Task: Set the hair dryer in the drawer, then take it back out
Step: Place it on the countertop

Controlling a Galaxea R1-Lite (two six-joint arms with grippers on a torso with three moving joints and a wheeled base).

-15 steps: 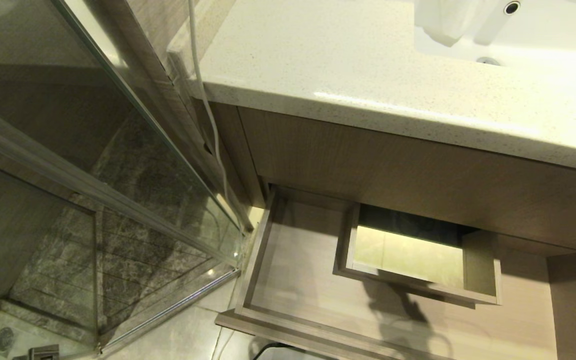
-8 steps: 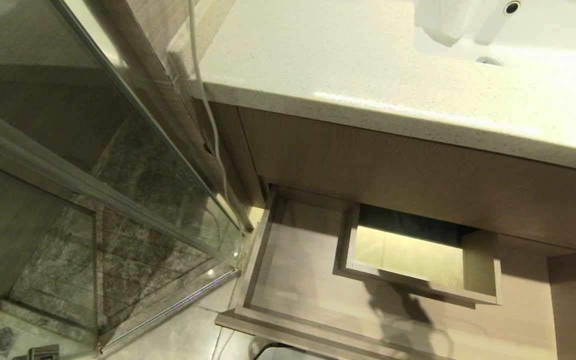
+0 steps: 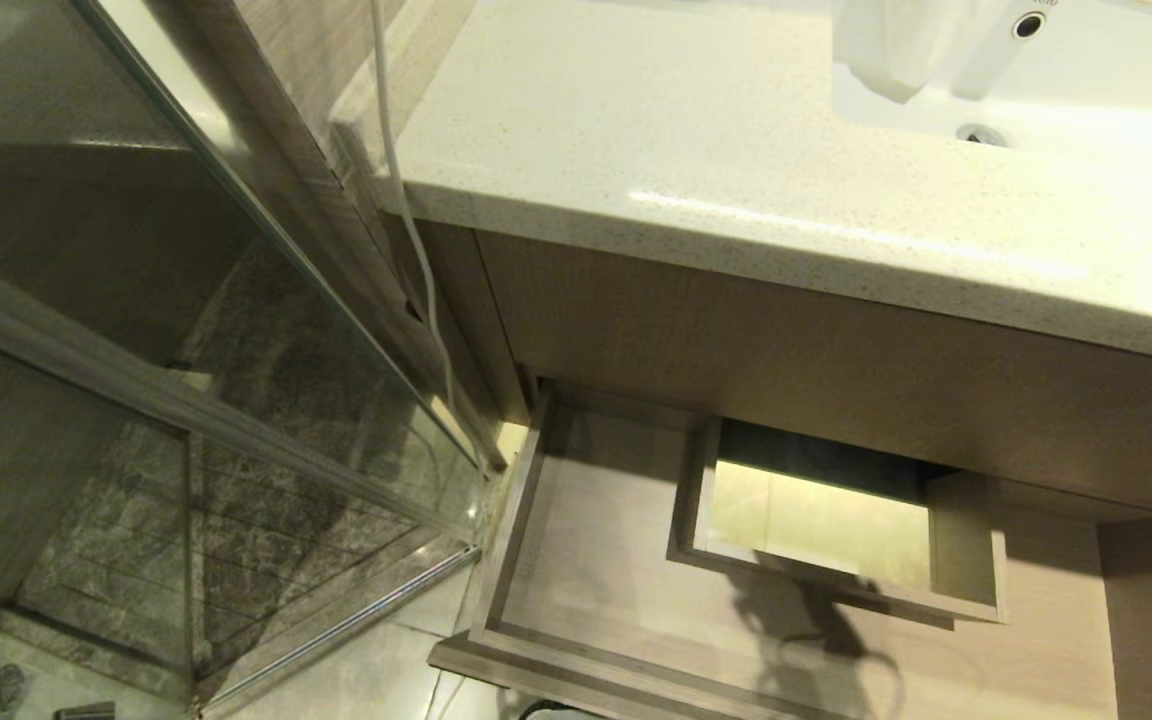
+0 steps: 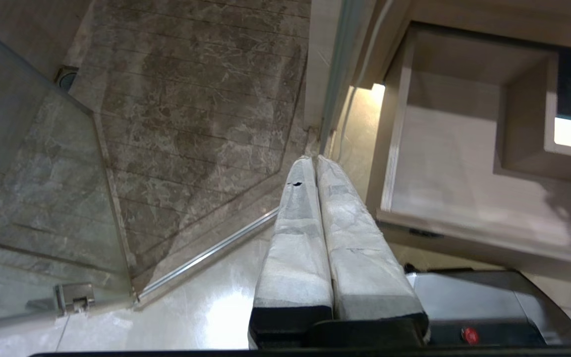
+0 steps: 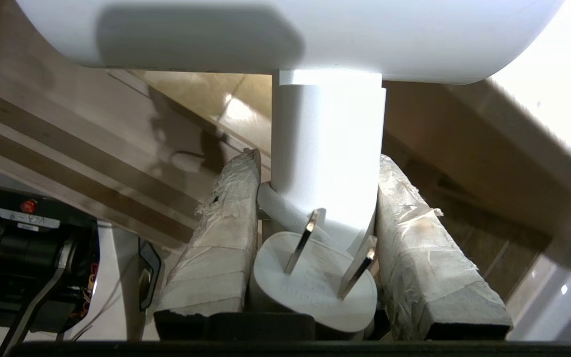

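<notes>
The wide, shallow, light-brown wood-grain drawer [image 3: 586, 560] stands pulled out below the speckled pale stone countertop [image 3: 696, 150], its floor bare and open from above. A rectangular boxed cut-out [image 3: 956, 545] rises in the rear middle, narrowing the room there to the strips on either side of it. The countertop's edge overhangs the back of the drawer. On the left, a clear glass shower partition [image 3: 266, 330] and a thin white cable [image 3: 416, 240] hanging beside the cabinet close off that side.
</notes>
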